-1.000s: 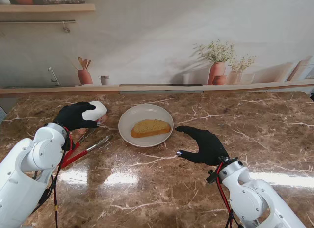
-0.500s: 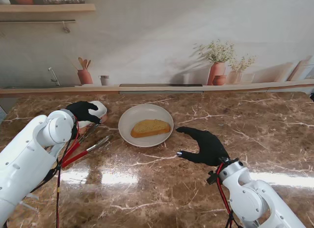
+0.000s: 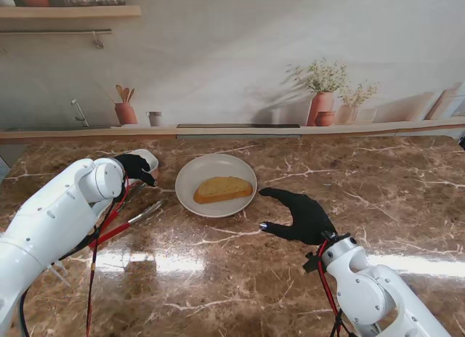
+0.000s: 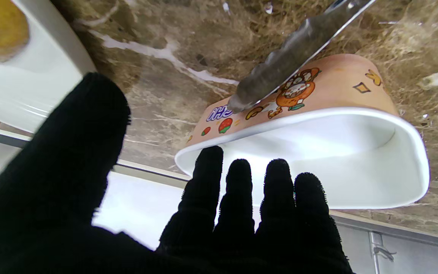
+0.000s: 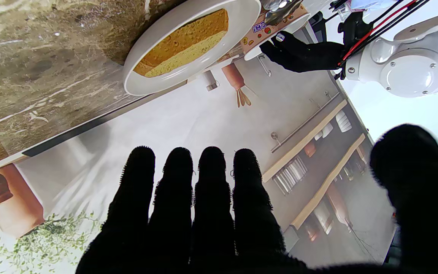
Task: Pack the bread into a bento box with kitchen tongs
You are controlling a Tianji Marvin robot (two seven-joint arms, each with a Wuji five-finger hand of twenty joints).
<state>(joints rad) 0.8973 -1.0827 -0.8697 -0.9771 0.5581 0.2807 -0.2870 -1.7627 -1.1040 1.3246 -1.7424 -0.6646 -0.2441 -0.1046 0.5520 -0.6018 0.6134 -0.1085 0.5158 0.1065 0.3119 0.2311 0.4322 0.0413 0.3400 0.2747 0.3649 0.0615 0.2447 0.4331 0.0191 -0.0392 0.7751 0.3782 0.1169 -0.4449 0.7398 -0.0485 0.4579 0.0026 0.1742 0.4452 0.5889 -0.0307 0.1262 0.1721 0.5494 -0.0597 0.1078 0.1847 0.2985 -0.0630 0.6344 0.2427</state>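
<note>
A slice of toasted bread (image 3: 223, 189) lies on a white plate (image 3: 190, 186) at the table's middle. Left of the plate stands the bento box (image 3: 149, 160), peach outside with cartoon prints (image 4: 337, 87) and white inside. My left hand (image 3: 135, 168) hovers just at its near side, fingers stretched and thumb apart, holding nothing (image 4: 203, 220). The red-handled tongs (image 3: 142, 213) lie on the table nearer to me than the box, one metal tip (image 4: 291, 57) by its wall. My right hand (image 3: 303, 215) is open to the right of the plate, nearer to me, fingers spread.
The marble table ends at a back ledge with terracotta pots (image 3: 322, 107) and a utensil jar (image 3: 126, 112). My left forearm (image 3: 65, 213) crosses over the tong handles. The right wrist view shows the bread (image 5: 188, 42) and plate (image 5: 146, 82) ahead.
My left hand has come off the bento box. The left forearm swung inward over the tongs. The right hand has hardly moved.
</note>
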